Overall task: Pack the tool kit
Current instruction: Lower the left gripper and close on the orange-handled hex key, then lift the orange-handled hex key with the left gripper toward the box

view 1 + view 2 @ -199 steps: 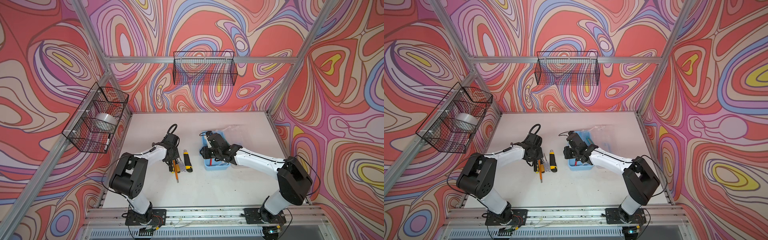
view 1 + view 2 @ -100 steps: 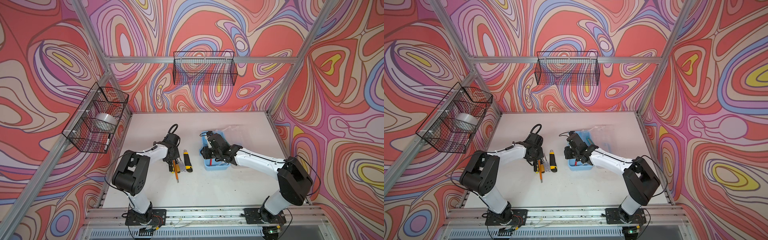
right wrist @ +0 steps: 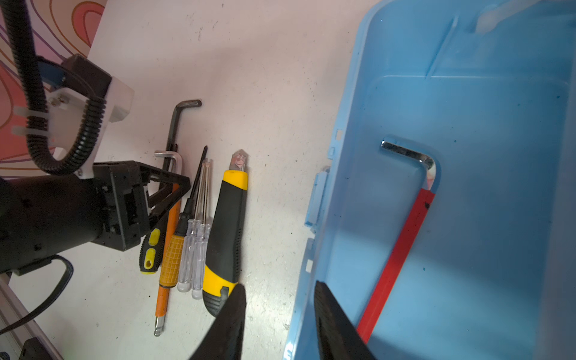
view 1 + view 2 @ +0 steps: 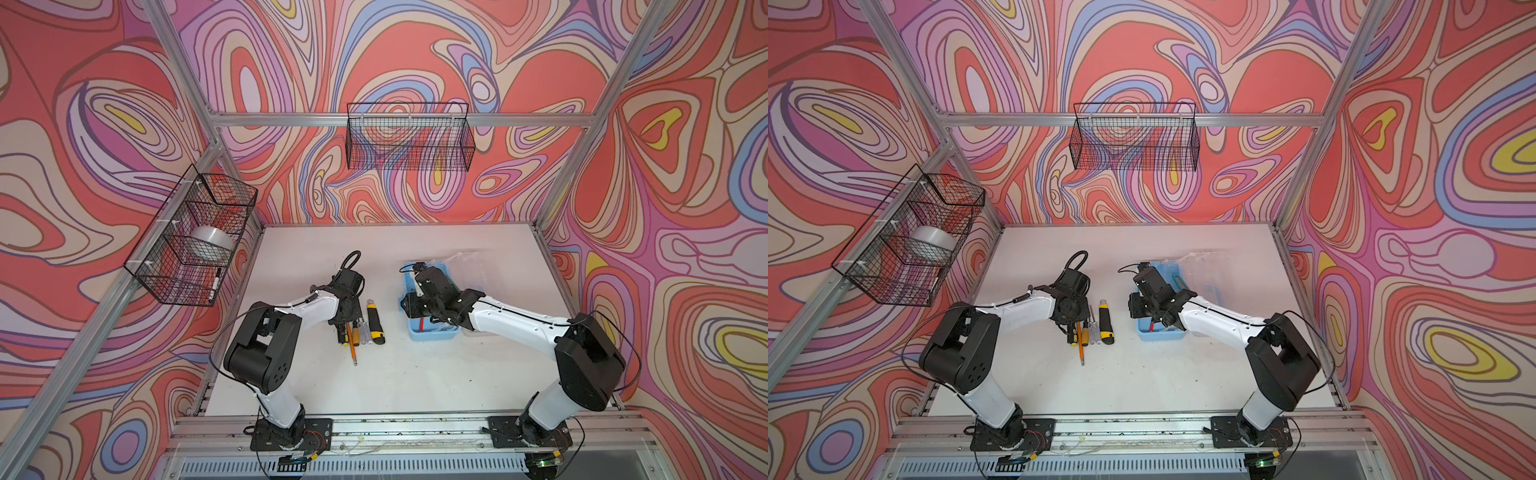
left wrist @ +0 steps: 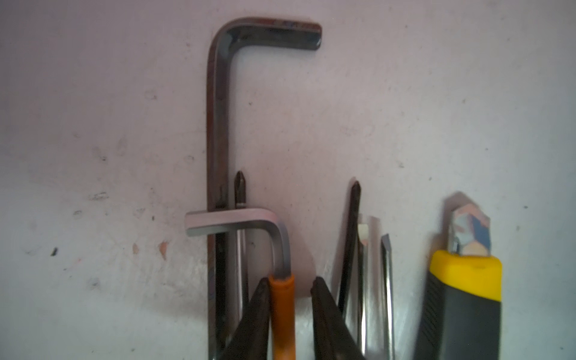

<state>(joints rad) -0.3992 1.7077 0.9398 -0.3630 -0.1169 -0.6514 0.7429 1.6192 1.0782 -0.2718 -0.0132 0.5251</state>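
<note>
The white desk (image 4: 415,382) is scuffed, speckled with small dark marks, and evenly lit with only soft shadows. Behind it and on both sides rise walls (image 4: 415,50) covered in swirling bands of red, pink, lilac, blue and yellow. Aluminium frame bars (image 4: 291,119) climb from the desk's far corners and cross above its far edge. A long black wire basket (image 4: 409,137) hangs from that crossbar. A second wire basket (image 4: 187,245), left of the desk, holds a round white object and a marker (image 4: 215,284). A metal rail (image 4: 395,428) lines the desk's near edge.
</note>
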